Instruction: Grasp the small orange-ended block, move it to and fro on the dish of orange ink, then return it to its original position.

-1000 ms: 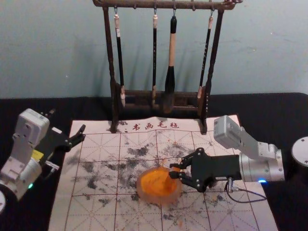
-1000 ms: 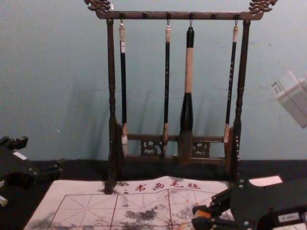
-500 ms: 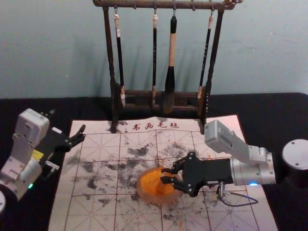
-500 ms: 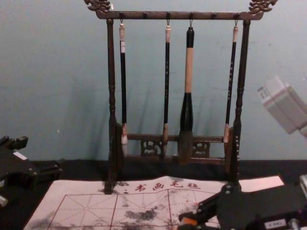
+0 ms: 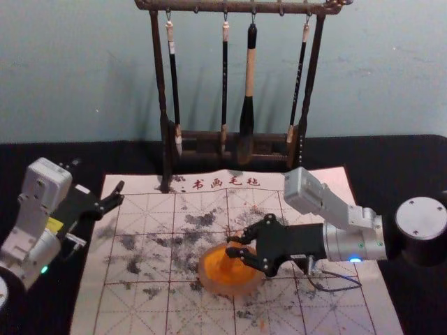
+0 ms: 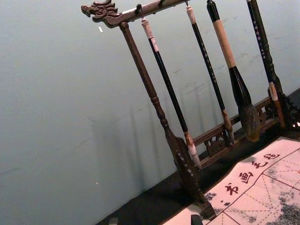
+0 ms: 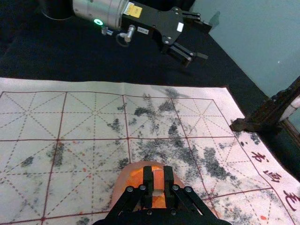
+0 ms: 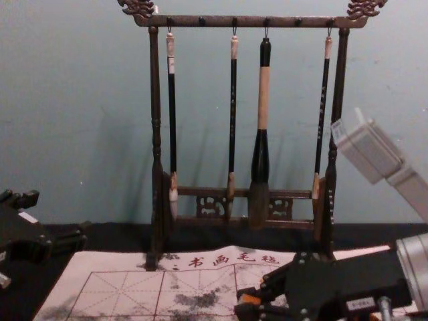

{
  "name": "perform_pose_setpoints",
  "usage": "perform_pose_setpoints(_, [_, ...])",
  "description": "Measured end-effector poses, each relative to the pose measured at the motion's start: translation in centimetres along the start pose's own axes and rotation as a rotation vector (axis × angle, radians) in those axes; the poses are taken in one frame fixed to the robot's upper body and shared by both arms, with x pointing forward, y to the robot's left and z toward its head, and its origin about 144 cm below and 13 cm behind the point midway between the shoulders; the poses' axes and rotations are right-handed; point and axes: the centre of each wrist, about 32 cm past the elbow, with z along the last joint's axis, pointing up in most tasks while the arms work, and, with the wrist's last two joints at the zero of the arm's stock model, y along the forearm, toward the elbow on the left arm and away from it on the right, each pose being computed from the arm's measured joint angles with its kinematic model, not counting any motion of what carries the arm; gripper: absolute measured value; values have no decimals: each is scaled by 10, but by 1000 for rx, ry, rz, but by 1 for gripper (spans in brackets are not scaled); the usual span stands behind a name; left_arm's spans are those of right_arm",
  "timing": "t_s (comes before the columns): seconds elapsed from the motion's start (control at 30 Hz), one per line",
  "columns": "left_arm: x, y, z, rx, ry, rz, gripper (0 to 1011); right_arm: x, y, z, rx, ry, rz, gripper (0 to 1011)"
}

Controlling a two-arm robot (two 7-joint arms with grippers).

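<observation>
Pincer, right (image 5: 234,245), reaching over dish (image 5: 210,285), gripping block (image 7: 159,180), left pincer (image 5: 98,179) near rack (image 5: 159,84)

Item 1. Calligraphy felt mat (image 5: 150,307): dark red inscription (image 5: 225,183), four Chinese characters, 书画毛毡, in a row along the far edge, beyond the right jaws (image 5: 230,246).

Item 2. Slim hanging brushes, second from left (image 8: 233,120) and far right (image 8: 322,114), beyond the jaws: column of small pale characters on each handle, unreadable.

Item 3. Leftmost brush (image 8: 172,120): pale label (image 8: 171,65) near its top, unreadable.

Item 4. Black housing (image 8: 348,284) behind the right jaws: white label (image 8: 360,304), print uncertain.

Item 5. Arm behind the left jaws (image 5: 98,181): yellow label (image 7: 133,10), print too small.
</observation>
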Motion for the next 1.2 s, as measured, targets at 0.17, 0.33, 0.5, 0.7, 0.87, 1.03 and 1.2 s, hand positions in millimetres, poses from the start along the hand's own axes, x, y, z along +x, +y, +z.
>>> perform_pose_setpoints(0.17, [0,0,0,0,0,0,1002,4,3,2,-11,4,-17,111])
perform_pose_setpoints(0.33, [0,0,0,0,0,0,1001,6,3,2,-26,12,-35,111])
perform_pose_setpoints(0.5, [0,0,0,0,0,0,1001,6,-1,1,-37,23,-52,111])
perform_pose_setpoints(0.7, [0,0,0,0,0,0,1001,2,-13,-1,-43,36,-65,111])
perform_pose_setpoints(0.87, [0,0,0,0,0,0,1001,-4,-22,0,-39,38,-64,111])
perform_pose_setpoints(1.03, [0,0,0,0,0,0,1001,-9,-28,3,-37,35,-51,111])
perform_pose_setpoints(1.2, [0,0,0,0,0,0,1001,-13,-29,6,-45,31,-31,111])
